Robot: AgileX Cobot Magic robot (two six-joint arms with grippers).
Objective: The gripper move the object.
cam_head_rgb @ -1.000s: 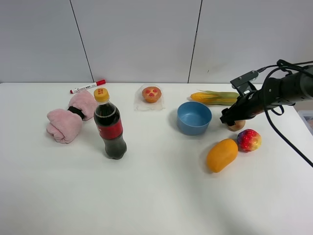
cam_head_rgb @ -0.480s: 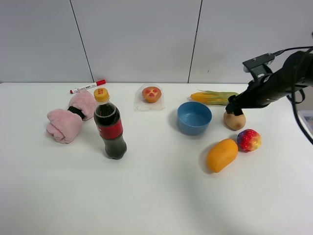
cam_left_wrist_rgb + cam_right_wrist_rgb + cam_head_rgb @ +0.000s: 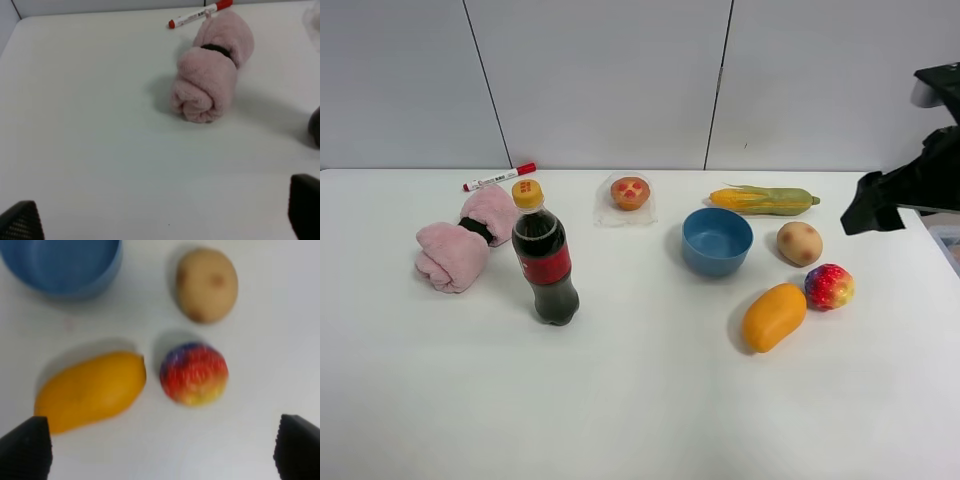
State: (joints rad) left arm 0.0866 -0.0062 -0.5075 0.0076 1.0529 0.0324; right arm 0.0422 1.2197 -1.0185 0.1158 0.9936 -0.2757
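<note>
White surface (image 3: 640,400) carries everything in the high exterior view, with a blue bowl (image 3: 717,240) standing right of its middle. The object (image 3: 799,243), a tan potato-like ball with brown spots, rests on the surface just beside the bowl, on the side toward the right arm, and nothing touches it. A corn cob (image 3: 765,200) lies behind the bowl and the object, an orange mango (image 3: 773,316) lies in front of the bowl, and a red-and-yellow ball (image 3: 829,286) sits beside the mango, in front of the object. Farther from the bowl on its other side are a muffin-like piece (image 3: 630,192), a cola bottle (image 3: 545,260), a rolled pink towel (image 3: 465,238) and a red-capped marker (image 3: 500,177). The right pincer (image 3: 865,208) hangs raised at the view's right edge, well apart from the object; its opening cannot be judged here. In the right wrist view, which is somewhat blurred, the pincer's two dark tips stand wide apart with nothing between them. The bowl's rim and the object lie side by side, and the mango and ball lie nearer the tips. In the left wrist view the left pincer (image 3: 162,215) is likewise spread wide and holds nothing. The towel roll with its black band lies ahead of it, the marker just past the roll, and a dark sliver of the bottle shows at the edge.
</note>
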